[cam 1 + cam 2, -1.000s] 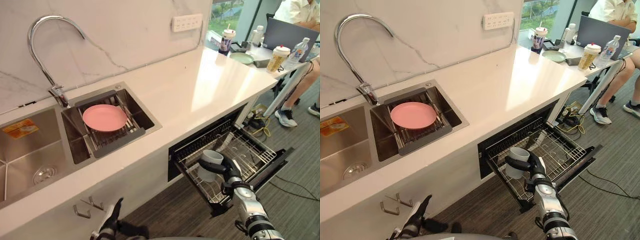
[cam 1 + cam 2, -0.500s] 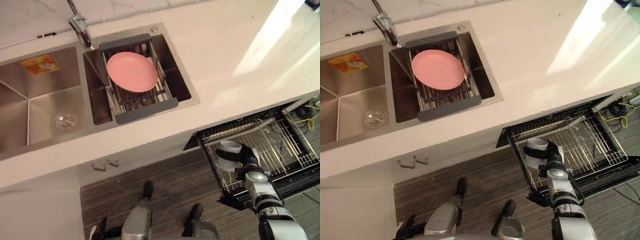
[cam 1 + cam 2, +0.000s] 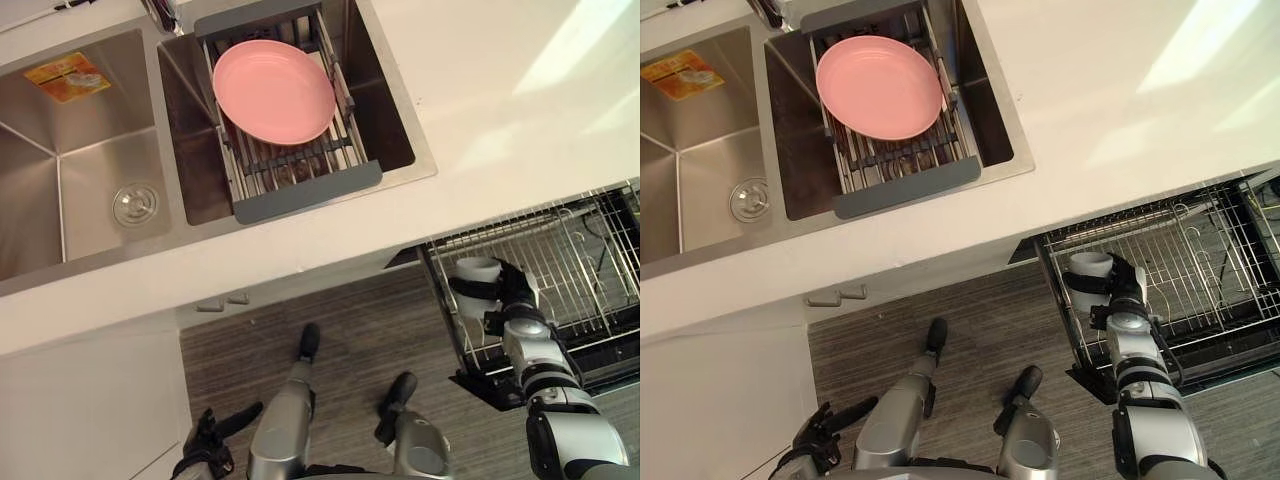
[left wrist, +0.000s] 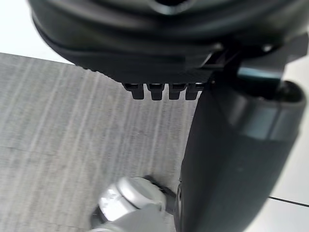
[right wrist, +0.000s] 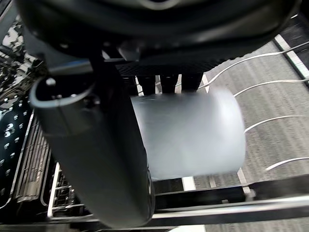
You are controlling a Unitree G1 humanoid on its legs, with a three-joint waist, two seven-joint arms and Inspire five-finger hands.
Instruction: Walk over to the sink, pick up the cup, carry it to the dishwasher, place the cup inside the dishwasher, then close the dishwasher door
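A pale grey cup [image 3: 474, 287] sits sideways in my right hand [image 3: 512, 296], which is shut on it, thumb [image 5: 96, 159] on one side and fingers on the other. The cup [image 5: 193, 137] hangs over the near left corner of the pulled-out wire rack [image 3: 1200, 255] of the dishwasher, below the counter edge. I cannot tell whether it touches the rack. The dishwasher door [image 3: 1230, 358] is pulled out with the rack, at its outer edge. My left hand [image 3: 207, 448] hangs low by the floor with relaxed fingers and holds nothing.
A pink plate [image 3: 273, 90] lies on a drying rack across the right sink basin. The left basin [image 3: 90, 180] has a drain. White countertop [image 3: 490, 90] runs above the dishwasher, with grey plank floor [image 3: 350, 310] in front of it.
The camera has tilted downward, so the whole scene has shifted. My right hand still holds the cup at the rack's near left corner; the left hand stays low.
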